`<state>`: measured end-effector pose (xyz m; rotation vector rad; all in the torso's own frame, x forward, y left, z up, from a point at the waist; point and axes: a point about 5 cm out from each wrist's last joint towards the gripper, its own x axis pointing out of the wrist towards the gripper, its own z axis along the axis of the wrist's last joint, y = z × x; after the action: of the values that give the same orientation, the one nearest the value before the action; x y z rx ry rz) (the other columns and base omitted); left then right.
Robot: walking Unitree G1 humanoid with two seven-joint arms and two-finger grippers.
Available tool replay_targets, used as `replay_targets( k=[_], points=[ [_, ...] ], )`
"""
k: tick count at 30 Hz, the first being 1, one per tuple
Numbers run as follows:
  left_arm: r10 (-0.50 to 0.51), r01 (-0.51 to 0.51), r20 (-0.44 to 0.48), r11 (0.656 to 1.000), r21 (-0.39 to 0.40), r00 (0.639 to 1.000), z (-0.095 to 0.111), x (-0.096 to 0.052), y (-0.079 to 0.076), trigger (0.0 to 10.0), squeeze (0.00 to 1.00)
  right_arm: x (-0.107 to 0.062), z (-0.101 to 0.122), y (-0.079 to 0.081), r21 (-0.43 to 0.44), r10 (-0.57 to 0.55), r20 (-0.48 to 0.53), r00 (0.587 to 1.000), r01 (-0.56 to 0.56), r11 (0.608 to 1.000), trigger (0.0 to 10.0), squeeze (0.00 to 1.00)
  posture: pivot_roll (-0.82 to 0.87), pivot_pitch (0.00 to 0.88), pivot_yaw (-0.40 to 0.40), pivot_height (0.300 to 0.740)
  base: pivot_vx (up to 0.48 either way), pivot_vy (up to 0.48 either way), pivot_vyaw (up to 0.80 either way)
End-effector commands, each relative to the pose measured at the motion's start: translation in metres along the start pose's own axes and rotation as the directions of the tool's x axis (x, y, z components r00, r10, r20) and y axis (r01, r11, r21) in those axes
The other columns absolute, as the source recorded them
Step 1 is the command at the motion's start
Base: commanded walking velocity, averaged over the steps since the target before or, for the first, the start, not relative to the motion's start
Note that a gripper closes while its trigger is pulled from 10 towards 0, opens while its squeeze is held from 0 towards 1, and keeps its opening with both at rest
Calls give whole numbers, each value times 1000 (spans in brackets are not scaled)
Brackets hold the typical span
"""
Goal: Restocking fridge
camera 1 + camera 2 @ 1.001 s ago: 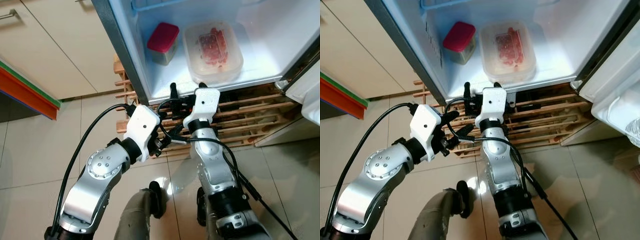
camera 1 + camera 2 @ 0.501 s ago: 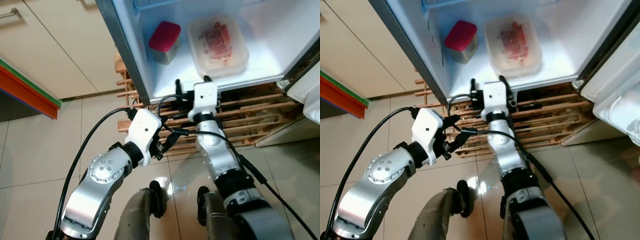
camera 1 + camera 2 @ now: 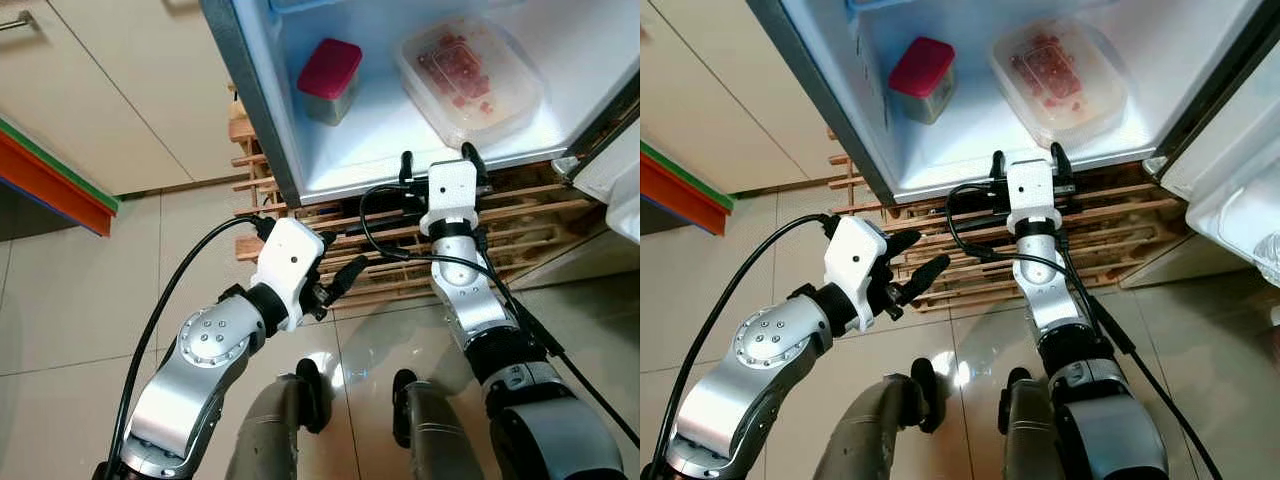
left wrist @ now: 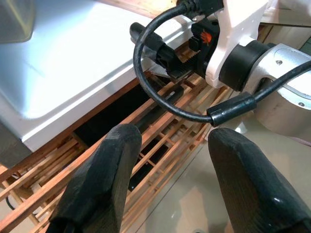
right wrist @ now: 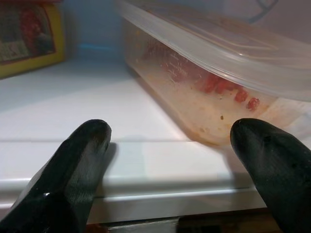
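Fridge shelf (image 3: 380,150): one red-lidded tub (image 3: 328,80), one clear container (image 3: 468,80).

head cameras look down; both share the open fridge (image 3: 380,150).

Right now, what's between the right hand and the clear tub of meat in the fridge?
Nothing. In the right wrist view the right hand, fingers open, sits at the shelf's front lip, the clear tub just beyond, touched by the right finger.

- Fridge (image 3: 350,130): door open, white floor lit.
- Clear lidded container (image 3: 468,76): holds red pieces, lies flat, skewed, on the fridge floor near its front edge.
- Red-lidded square tub (image 3: 328,82): upright, further left, well apart from it.
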<state>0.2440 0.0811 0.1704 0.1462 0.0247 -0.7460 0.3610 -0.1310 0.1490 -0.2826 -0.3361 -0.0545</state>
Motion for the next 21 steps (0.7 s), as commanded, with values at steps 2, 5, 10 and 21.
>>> replay_targets(
  k=[2, 5, 10, 21],
  points=[
    [2, -2, -14, 1000, -6, 1000, -4, -1, 0, 10000, 0, -3, -7, -2, -39, -3, -20, 1000, 3, 999, 10000, 0, 87, 392, 124, 725, 0, 0, 0],
    [1, -1, -14, 1000, -5, 1000, -4, -1, -1, 10000, 0, -1, -9, -10, -94, -31, -12, 999, 29, 995, 10000, 0, 86, 393, 124, 725, 0, 0, 0],
    [7, -7, -13, 1000, -4, 1000, -4, -1, 0, 10000, 0, 1, -7, -18, -170, -54, 28, 998, 58, 984, 10000, 0, 82, 397, 122, 725, 0, 0, 0],
    [19, -19, -10, 1000, 2, 1000, -5, 1, 1, 10000, 0, -5, -10, -9, 46, -24, -39, 999, 26, 999, 10000, 0, 69, 397, 107, 725, 0, 0, 0]
  ],
)
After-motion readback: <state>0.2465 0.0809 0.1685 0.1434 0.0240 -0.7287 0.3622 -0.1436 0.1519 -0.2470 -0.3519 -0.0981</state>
